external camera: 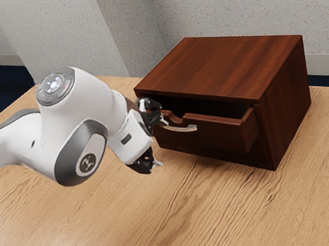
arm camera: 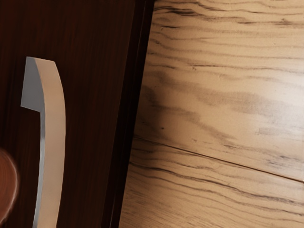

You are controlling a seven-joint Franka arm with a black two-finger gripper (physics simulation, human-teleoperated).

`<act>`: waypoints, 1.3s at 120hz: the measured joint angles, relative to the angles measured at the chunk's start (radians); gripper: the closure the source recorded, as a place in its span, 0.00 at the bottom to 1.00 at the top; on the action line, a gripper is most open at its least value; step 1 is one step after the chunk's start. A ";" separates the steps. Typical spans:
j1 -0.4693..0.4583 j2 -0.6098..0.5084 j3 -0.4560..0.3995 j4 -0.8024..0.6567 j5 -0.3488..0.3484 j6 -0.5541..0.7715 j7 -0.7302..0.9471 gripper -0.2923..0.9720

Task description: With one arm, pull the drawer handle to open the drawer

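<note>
The claw sits at the left end of the pale curved handle; whether it is spread or pinching the bar I cannot tell; the drawer stands partway out of the dark wooden cabinet on the far right of the desk; the handle looks rigid, smooth and likely slippery, so a hold round its bowed middle seems safest; the drawer should slide straight, given a steady pull.

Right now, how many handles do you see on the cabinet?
1. The silver handle sits on the front of the partly open drawer. Other sides of the cabinet are hidden.
</note>
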 joint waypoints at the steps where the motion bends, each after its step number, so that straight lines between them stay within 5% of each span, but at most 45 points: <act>1: 0.000 0.000 0.000 -0.002 0.000 0.000 0.000 0.23; 72: -0.004 0.078 -0.004 0.028 -0.016 0.056 -0.012 0.23; 123: -0.001 -0.025 0.000 -0.056 -0.017 0.055 -0.016 0.32; 156: -0.008 -0.113 0.008 -0.150 -0.014 0.055 -0.019 0.20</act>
